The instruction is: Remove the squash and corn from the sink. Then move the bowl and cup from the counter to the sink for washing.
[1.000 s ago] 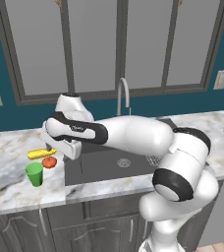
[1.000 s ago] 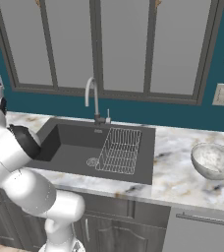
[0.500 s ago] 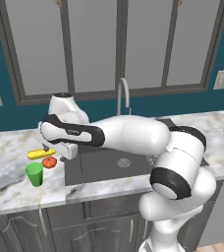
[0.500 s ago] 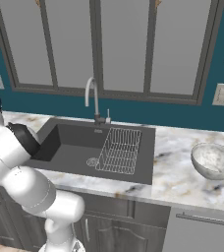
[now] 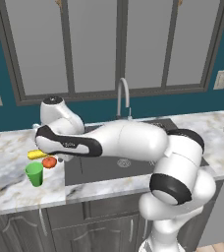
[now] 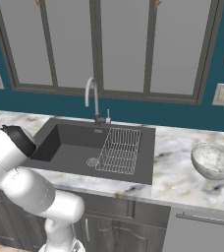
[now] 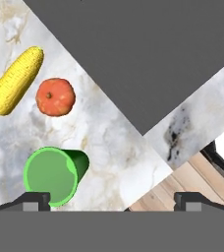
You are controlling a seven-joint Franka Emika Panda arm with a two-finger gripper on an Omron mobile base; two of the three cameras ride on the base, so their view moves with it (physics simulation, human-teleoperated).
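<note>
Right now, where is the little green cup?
The cup stands upright on the counter left of the sink in the left base view, just in front of the squash and corn.

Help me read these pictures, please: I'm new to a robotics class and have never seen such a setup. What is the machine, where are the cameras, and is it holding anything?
This is a rendered kitchen with one white robot arm on a wheeled base. Two pictures come from cameras on the base, behind the arm to its left and right. The third comes from a camera on the hand, looking down past its pincer.

On the white and grey marbled counter, left of the dark grey sink, lie a yellow corn cob, a small round orange-red squash and a bright green cup. A wide speckled grey-white bowl sits on the counter right of the sink, which holds a wire rack.

The pincer is open above the counter and holds nothing.
</note>
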